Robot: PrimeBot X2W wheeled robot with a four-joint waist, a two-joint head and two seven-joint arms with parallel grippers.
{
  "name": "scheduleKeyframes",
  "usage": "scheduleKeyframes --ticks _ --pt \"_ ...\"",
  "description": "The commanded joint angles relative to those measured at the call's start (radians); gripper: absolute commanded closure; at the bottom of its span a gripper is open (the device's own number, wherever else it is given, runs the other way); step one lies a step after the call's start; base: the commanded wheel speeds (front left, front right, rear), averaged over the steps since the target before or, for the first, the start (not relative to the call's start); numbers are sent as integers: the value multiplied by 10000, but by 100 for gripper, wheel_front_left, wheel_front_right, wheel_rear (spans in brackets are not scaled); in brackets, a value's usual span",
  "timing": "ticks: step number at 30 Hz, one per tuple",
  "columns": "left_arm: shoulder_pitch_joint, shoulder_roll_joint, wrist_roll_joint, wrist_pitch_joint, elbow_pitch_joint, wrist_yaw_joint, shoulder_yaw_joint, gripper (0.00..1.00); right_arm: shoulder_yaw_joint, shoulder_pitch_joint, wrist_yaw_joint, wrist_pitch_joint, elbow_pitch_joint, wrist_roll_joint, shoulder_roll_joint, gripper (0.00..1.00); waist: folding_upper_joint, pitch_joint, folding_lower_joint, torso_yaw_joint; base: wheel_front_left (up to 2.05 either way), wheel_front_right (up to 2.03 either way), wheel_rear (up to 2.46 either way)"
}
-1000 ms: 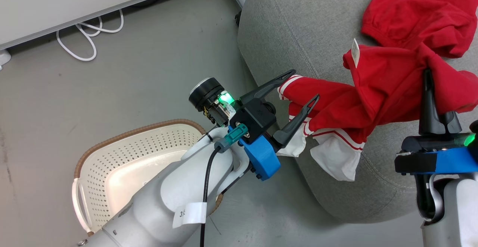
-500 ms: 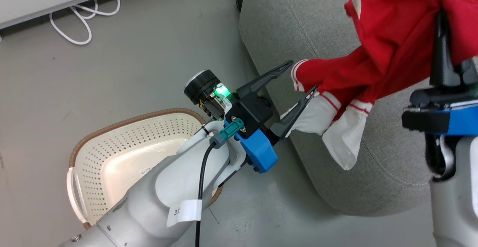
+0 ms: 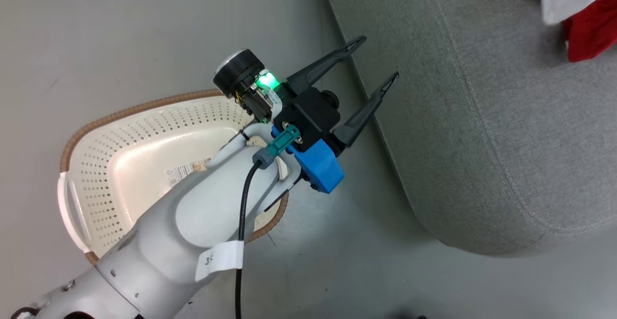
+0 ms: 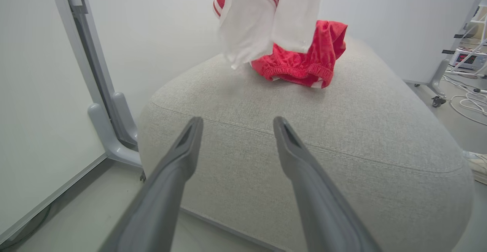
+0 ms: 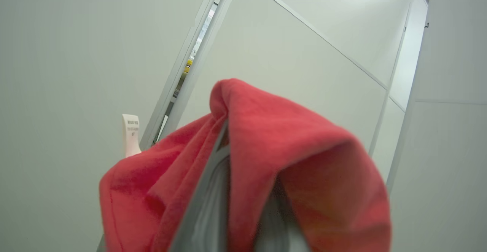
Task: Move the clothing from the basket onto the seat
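My left gripper [image 3: 375, 61] stands open, its fingertips just past the edge of the grey seat [image 3: 482, 116], with nothing between its fingers [image 4: 190, 141]. Below its arm lies the cream basket [image 3: 120, 116], where I see a paper label [image 3: 188, 172] and no fabric. One piece of red clothing [image 4: 304, 63] rests on the seat [image 4: 323, 149]. A second red and white garment [image 4: 266, 16] hangs in the air above it. My right gripper [image 5: 222, 149] is shut on that red clothing [image 5: 296, 149], which drapes over its fingers. A corner of it shows at the head view's top right [image 3: 588, 34].
Grey floor [image 3: 144, 30] surrounds the basket and the seat's rounded corner. A white partition on a metal foot [image 4: 110, 130] stands left of the seat. Cables and equipment [image 4: 468, 99] lie on the floor at the seat's far right.
The head camera has tilted down. My right gripper has lifted the red garment up and away, drawing its white sleeve clear of my left gripper, which stays open.
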Motion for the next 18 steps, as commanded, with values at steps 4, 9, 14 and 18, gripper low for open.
scheduleKeyframes --ticks 4,9,14,18 --pt "-476 198 164 129 -263 72 59 0 -787 -892 1 -4 659 88 -1136 100 0 906 -1 79 0 0 0" --pt "-748 321 280 229 -529 139 54 0 -1796 -761 1 -4 1684 9 -1855 100 0 1429 -1 112 0 0 0" --pt "-873 488 300 324 -748 184 47 0 -2323 -266 1 -3 2756 -87 -1885 100 0 1781 -1 80 0 0 0" --pt "-927 623 316 421 -914 200 32 0 -2575 -91 1 -4 3470 -144 -1616 100 0 2015 -1 69 0 0 0"
